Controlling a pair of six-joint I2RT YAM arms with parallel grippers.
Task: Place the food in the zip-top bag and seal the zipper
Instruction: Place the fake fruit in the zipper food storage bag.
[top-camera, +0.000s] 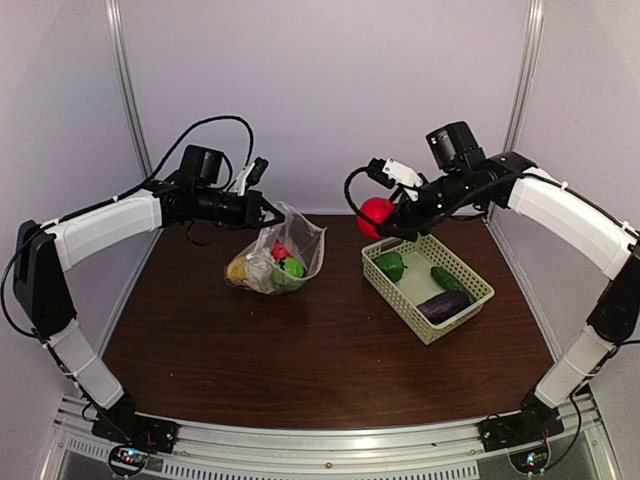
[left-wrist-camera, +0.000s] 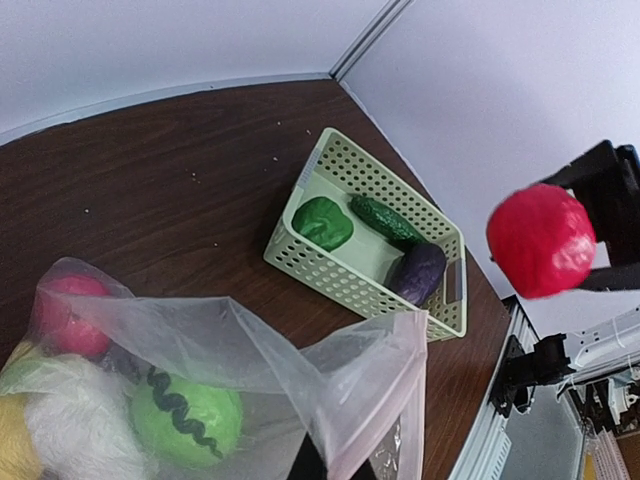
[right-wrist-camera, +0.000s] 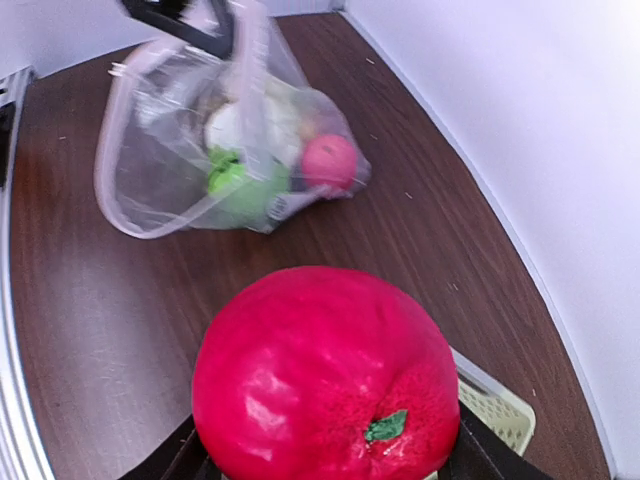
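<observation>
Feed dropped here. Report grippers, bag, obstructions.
Left gripper shut on zip-top bag mouth, held open. Right gripper shut on red ball, airborne. Eggplant, cucumber, green piece in basket. Nothing between ball and bag.

Dark brown wooden table (top-camera: 320, 370) within pale lavender walls (top-camera: 330, 90), metal corner posts (top-camera: 128, 85).

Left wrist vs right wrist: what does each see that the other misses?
Left wrist only: the basket contents, a dark green piece, cucumber and eggplant.
Right wrist only: the zip-top bag with its whole open mouth, rim pinched by the left fingers, and the green stem mark on the red ball.
Both: the red ball held by the right fingers, and the bag with a pink piece and a light green piece inside.
</observation>
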